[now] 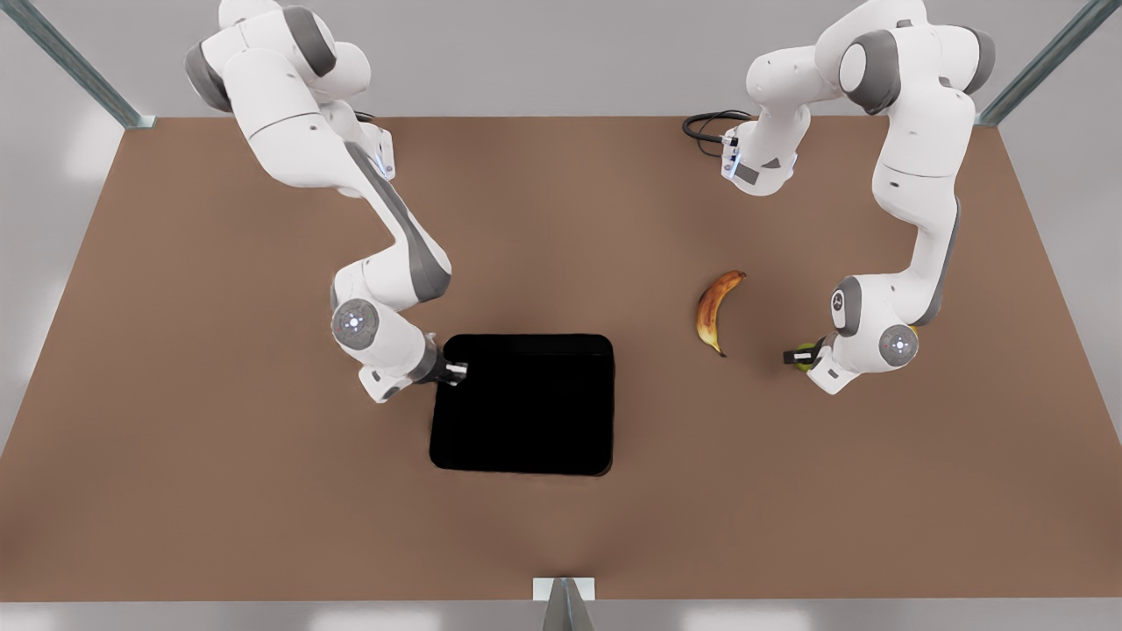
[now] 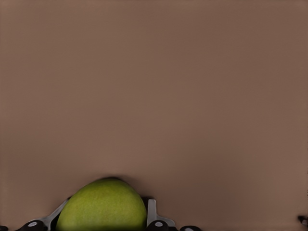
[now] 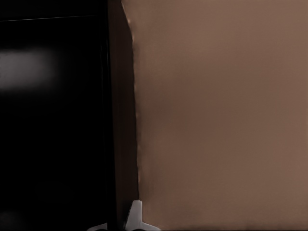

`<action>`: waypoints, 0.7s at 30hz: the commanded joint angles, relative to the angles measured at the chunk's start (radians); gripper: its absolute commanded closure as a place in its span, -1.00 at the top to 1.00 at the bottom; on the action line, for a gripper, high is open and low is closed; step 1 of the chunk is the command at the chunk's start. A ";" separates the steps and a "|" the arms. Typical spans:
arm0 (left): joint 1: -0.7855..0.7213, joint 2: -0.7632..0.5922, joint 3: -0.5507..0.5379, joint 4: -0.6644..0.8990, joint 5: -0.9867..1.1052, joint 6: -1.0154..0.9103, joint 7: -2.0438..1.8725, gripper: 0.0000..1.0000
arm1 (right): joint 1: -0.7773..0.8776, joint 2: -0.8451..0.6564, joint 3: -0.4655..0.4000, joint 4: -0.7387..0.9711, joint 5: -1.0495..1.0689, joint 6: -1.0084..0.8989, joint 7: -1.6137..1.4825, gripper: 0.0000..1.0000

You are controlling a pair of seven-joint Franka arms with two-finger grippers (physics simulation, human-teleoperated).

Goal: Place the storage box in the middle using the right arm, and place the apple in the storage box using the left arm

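Storage box [image 1: 522,405], big shallow black square, sits mid-surface with the right gripper [image 1: 458,372] clamped on its rim. Left gripper [image 1: 796,357] is clenched on the small green apple [image 2: 102,206], so I'd lift clear, skirting the spotted yellow banana [image 1: 715,308].

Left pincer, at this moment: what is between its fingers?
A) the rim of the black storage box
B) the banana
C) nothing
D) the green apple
D: in the left wrist view the left pincer has a finger on each side of the green apple; the banana lies apart on the table.
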 commanded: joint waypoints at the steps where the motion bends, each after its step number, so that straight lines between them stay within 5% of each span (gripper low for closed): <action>1: 0.000 -0.001 0.000 0.001 0.001 -0.001 0.000 0.52 | 0.008 0.005 0.000 0.008 -0.002 -0.001 0.007 -0.57; 10: 0.000 -0.002 -0.002 0.001 0.001 -0.002 0.000 0.51 | 0.120 0.048 0.000 0.010 -0.031 -0.001 0.021 -0.57; 11: 0.000 -0.005 0.000 0.001 0.001 -0.004 -0.002 0.51 | 0.120 0.050 0.000 0.008 -0.031 0.005 0.021 -0.49; 12: -0.002 -0.007 -0.002 0.001 0.001 -0.007 -0.002 0.51 | 0.125 0.059 0.000 0.008 -0.033 0.008 0.023 0.72; 13: -0.002 -0.011 -0.002 0.001 -0.001 -0.011 -0.005 0.51 | 0.126 0.061 0.000 0.007 -0.033 0.008 0.023 1.00; 17: -0.006 -0.021 -0.002 0.002 0.001 -0.013 -0.012 0.51 | 0.094 0.028 0.000 0.005 -0.031 -0.007 0.038 1.00; 21: -0.015 -0.036 -0.003 0.018 -0.003 -0.016 -0.023 0.51 | -0.173 -0.156 0.000 0.017 -0.030 -0.284 -0.063 1.00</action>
